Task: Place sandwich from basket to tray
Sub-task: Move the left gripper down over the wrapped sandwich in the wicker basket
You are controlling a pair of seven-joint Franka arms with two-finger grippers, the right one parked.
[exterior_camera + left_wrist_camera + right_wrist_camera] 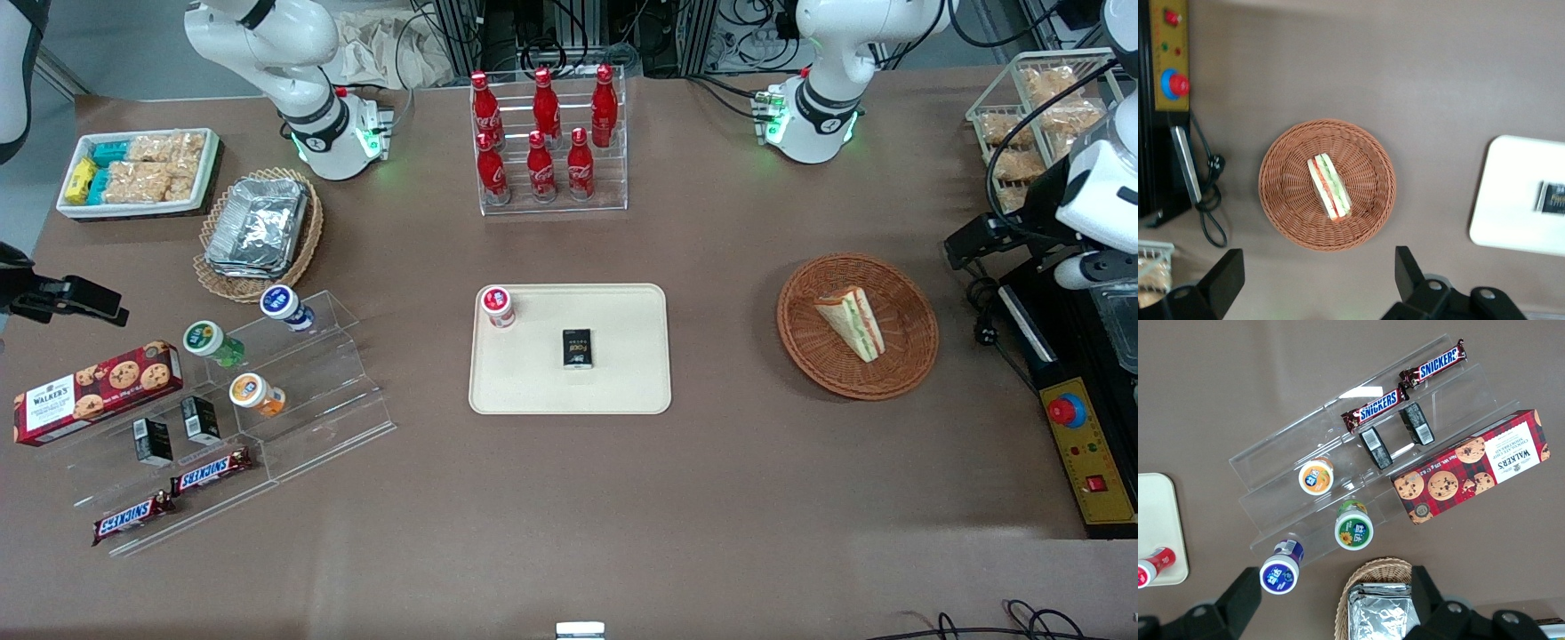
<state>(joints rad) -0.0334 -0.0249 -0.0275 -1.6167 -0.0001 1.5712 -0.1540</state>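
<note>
Sandwich (pixel 852 322) lies in the basket (pixel 907 356), filling edge up — untouched. Gripper (pixel 1319 283) hangs above the table just beside the basket, jaws spread wide, holding nothing. Tray (pixel 622 391) sits well apart from the basket, toward the parked arm's end.

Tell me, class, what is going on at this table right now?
A robot arm is about to move a sandwich from a round wicker basket onto a cream tray. The sandwich lies untouched in the basket. The arm's end effector hangs open beside the basket, holding nothing. The tray already carries a small red-capped bottle and a small black box, with bare space beside them.
</note>
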